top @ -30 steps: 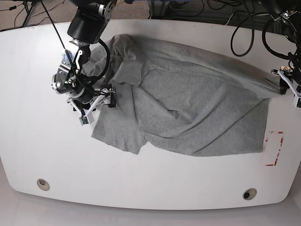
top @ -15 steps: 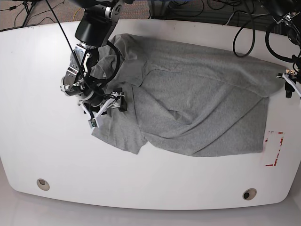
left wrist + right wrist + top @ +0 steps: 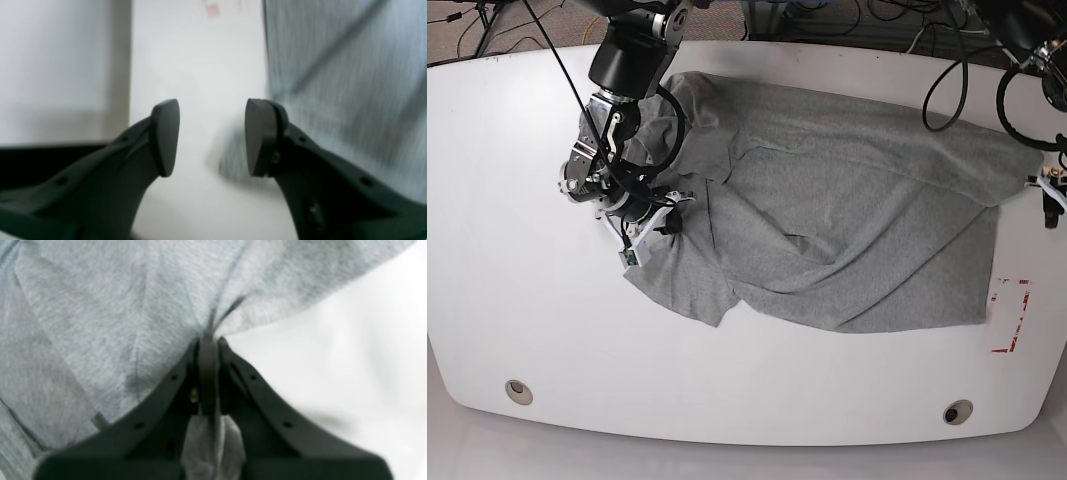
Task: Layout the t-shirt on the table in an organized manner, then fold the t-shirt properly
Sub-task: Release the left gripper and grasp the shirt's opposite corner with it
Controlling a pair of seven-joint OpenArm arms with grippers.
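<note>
Right gripper (image 3: 208, 340): jaws are seen pressed together on a pinch of grey fabric in the right wrist view; a tuft of cloth is pushed out behind the fingers (image 3: 230, 356). In the base view this gripper (image 3: 659, 222) is set at the shirt's 9 o'clock edge.

Left gripper (image 3: 211, 136): jaws are held apart with bare white surface between the pads (image 3: 165, 136); nothing is gripped. Grey cloth is seen just beyond the pad on the view's right side, at 3 o'clock; contact cannot be determined because the view is blurred. In the base view only a small part of this gripper (image 3: 1049, 190) is seen at the frame's 3 o'clock edge, just beside the shirt's corner.

T-shirt (image 3: 847, 230): light heather-grey fabric is spread across the centre of the tabletop, wrinkled, with diagonal folds and one layer overlapped on another. A flap is extended toward 7 o'clock below the right gripper. No lettering is visible on the upturned side.

Table (image 3: 517, 290): a white top with rounded corners is recorded. The shirt is carried on its middle.

Grommet holes: one (image 3: 518, 391) is noted at 7 o'clock and one (image 3: 957, 411) at 5 o'clock, both well apart from the shirt.

Red rectangle mark (image 3: 1014, 315): located at 4 o'clock, just beside the shirt's lower corner.
</note>
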